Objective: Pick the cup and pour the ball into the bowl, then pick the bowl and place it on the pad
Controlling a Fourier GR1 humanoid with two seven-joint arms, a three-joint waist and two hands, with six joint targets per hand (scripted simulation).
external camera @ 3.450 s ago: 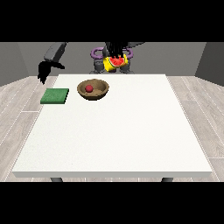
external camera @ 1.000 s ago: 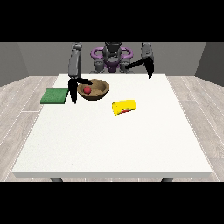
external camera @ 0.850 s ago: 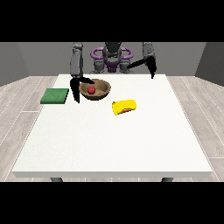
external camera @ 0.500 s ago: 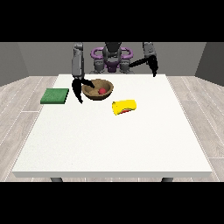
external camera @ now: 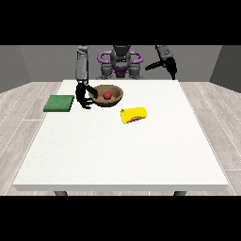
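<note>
far left, the green pad [external camera: 59, 103] lies flat on the white table [external camera: 122, 155]. just right of it, the hand at the view's left [external camera: 84, 97] has its fingers curled at the left rim of the brown bowl [external camera: 107, 96], apparently grasping it; the red ball [external camera: 108, 95] sits inside. the pad lies directly left of the bowl, a short way off, so the coming carry runs leftward. nearer and to the right, the yellow cup [external camera: 134, 115] lies on its side, long axis left to right. far right, the hand at the view's right [external camera: 172, 69] hangs raised above the table's far edge, holding nothing; whether released or clenched cannot be told.
</note>
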